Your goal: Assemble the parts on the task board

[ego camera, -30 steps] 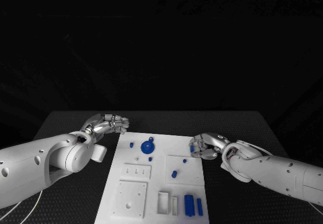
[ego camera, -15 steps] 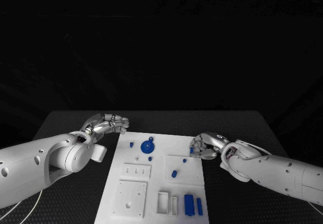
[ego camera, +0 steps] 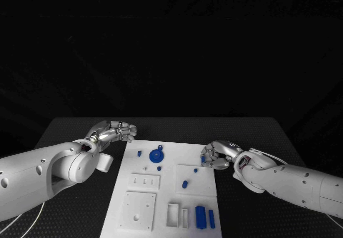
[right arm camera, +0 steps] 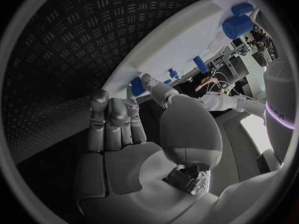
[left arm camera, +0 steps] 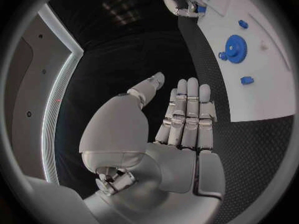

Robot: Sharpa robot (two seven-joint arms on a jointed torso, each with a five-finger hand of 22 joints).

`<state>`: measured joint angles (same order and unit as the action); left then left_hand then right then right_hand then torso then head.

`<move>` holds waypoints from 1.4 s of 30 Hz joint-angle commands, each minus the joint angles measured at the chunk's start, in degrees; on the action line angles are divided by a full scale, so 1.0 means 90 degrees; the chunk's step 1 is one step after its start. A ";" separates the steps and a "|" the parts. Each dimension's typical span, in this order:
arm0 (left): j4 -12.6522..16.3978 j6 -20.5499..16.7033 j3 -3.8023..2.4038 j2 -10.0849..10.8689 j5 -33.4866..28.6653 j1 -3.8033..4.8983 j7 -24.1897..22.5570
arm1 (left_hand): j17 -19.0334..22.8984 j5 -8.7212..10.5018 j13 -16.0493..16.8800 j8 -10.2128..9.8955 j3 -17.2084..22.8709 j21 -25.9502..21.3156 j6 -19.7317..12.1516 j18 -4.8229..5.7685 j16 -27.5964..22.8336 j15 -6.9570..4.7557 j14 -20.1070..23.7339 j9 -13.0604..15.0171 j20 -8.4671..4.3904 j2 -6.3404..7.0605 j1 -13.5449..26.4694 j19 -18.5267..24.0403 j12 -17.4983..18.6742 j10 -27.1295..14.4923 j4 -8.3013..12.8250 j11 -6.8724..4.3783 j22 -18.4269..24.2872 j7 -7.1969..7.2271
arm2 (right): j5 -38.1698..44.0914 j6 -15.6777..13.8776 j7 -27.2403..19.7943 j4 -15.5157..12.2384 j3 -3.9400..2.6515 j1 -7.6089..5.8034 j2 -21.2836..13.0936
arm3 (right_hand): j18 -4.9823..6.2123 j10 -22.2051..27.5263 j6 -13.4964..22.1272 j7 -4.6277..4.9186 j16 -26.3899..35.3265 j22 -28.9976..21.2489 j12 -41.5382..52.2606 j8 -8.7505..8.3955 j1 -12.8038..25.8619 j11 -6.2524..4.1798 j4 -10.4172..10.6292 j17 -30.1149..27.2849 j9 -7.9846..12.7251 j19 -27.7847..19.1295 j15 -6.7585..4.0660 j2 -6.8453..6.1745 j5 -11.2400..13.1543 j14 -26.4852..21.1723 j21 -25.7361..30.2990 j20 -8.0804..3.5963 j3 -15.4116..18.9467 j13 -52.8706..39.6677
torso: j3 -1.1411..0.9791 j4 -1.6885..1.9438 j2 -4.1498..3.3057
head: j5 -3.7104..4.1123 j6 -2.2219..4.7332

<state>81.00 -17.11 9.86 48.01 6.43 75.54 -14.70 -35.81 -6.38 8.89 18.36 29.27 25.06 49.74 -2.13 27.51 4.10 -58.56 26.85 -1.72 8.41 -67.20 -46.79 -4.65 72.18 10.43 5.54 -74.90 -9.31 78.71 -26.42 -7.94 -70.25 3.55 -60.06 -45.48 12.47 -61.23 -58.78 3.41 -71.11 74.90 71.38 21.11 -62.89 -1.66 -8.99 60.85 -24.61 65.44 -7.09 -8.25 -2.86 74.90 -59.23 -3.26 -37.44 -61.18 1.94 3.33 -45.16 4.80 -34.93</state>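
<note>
The white task board (ego camera: 166,198) lies in the middle of the table. On it are a blue gear (ego camera: 156,156), several small blue pieces such as one at the middle (ego camera: 185,184), and two blue pegs (ego camera: 205,218) at the near right. My right hand (ego camera: 218,154) hovers at the board's right edge and pinches a small blue piece (right arm camera: 137,86) between thumb and fingers. My left hand (ego camera: 113,132) sits off the board's far left corner. Its fingers (left arm camera: 187,114) lie side by side, loosely bent, with nothing in them. The left wrist view also shows the gear (left arm camera: 236,47) and the right hand (left arm camera: 181,2).
White blocks with holes or slots stand on the board's near half: one (ego camera: 145,181), a larger one (ego camera: 138,210) and a slotted one (ego camera: 174,215). Black textured table (ego camera: 79,129) surrounds the board on all sides.
The right hand has edged very slightly toward the board with the blue piece. The left hand has not moved.
</note>
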 commanded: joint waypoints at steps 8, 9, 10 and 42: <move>-0.0006 0.0638 -0.0004 -0.0056 0.0555 0.0005 0.0602 | -0.0019 0.0119 0.0058 0.0050 -0.0026 0.0067 0.0160 -0.0099 0.0046 -0.0003 0.0021 0.0053 0.0009 -0.0068 0.0305 0.0047 -0.0070 0.0152 -0.0083 -0.0054 -0.0116 0.0065 | 0.0427 0.0058 0.0386 -0.0303 -0.0234 -0.0070 0.0008 | 0.0282 -0.0046 -0.0217 0.0135 0.0019 0.0004 -0.0009 0.0058 -0.0078 0.0003 -0.0002 0.0013 -0.0022 0.0029 -0.0055 0.0072 0.0007 0.0013 -0.0050 -0.0006 -0.0189 -0.0011 | 0.0007 -0.0012 0.0006 | -0.0010 0.0039; -0.0006 0.0704 -0.0004 -0.0073 0.0605 0.0006 0.0681 | -0.0021 0.0151 0.0072 0.0073 -0.0041 0.0073 0.0210 -0.0100 0.0051 -0.0007 0.0013 0.0065 0.0006 -0.0065 0.0386 0.0044 -0.0088 0.0193 -0.0137 -0.0075 -0.0115 0.0087 | 0.0497 0.0121 0.0450 -0.0346 -0.0238 -0.0144 0.0009 | 0.0282 -0.0047 -0.0220 0.0134 0.0019 0.0005 -0.0009 0.0060 -0.0080 0.0002 -0.0005 0.0014 -0.0023 0.0032 -0.0056 0.0067 0.0007 0.0014 -0.0052 -0.0007 -0.0197 -0.0012 | 0.0008 -0.0012 0.0008 | -0.0010 0.0042; -0.0002 0.0763 -0.0005 -0.0085 0.0677 0.0008 0.0808 | -0.0026 0.0192 0.0087 0.0093 -0.0070 0.0081 0.0261 -0.0102 0.0061 -0.0013 -0.0005 0.0075 0.0000 -0.0067 0.0542 0.0033 -0.0106 0.0234 -0.0256 -0.0095 -0.0112 0.0109 | 0.0560 0.0177 0.0519 -0.0389 -0.0239 -0.0228 0.0018 | 0.0282 -0.0049 -0.0225 0.0133 0.0018 0.0005 -0.0008 0.0063 -0.0085 0.0000 -0.0010 0.0015 -0.0025 0.0034 -0.0057 0.0061 0.0007 0.0015 -0.0054 -0.0007 -0.0208 -0.0014 | 0.0007 -0.0009 0.0010 | -0.0006 0.0047; -0.0118 0.1637 0.0112 -0.0932 0.1296 0.0168 0.2504 | -0.1285 -0.3787 0.2677 0.0736 -0.0941 0.2061 0.1509 0.0029 0.2876 -0.0918 -0.0415 0.0999 -0.0859 -0.0394 0.2459 -0.0141 -0.3311 0.0468 -0.1242 -0.0992 -0.0135 0.0772 | 0.1877 0.0956 0.1798 -0.1257 -0.0238 -0.0957 0.1010 | 0.0282 -0.0150 -0.0273 0.0120 0.0005 -0.0001 0.0029 0.0094 -0.0104 -0.0011 -0.0019 0.0016 -0.0042 0.0085 -0.0058 -0.0053 0.0007 0.0048 -0.0077 0.0008 -0.0415 -0.0088 | 0.0035 -0.0007 0.0150 | -0.0077 0.0127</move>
<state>79.70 -5.53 10.85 39.81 16.79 76.92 7.42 -47.52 -38.40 32.40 24.63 20.65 43.39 63.61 -2.61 53.12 -4.25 -62.66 35.54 -6.18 5.32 -45.59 -48.40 -33.75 76.85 -1.83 -3.34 -74.93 -2.49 93.92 -18.90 7.06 -81.54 1.42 -68.62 -36.70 12.46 -62.17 -58.85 3.34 -71.12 74.88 71.38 21.11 -63.83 -1.75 -9.19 60.94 -24.59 65.82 -7.32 -8.46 -2.66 75.04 -59.66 -3.30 -40.89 -61.94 2.23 3.27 -43.76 4.06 -33.77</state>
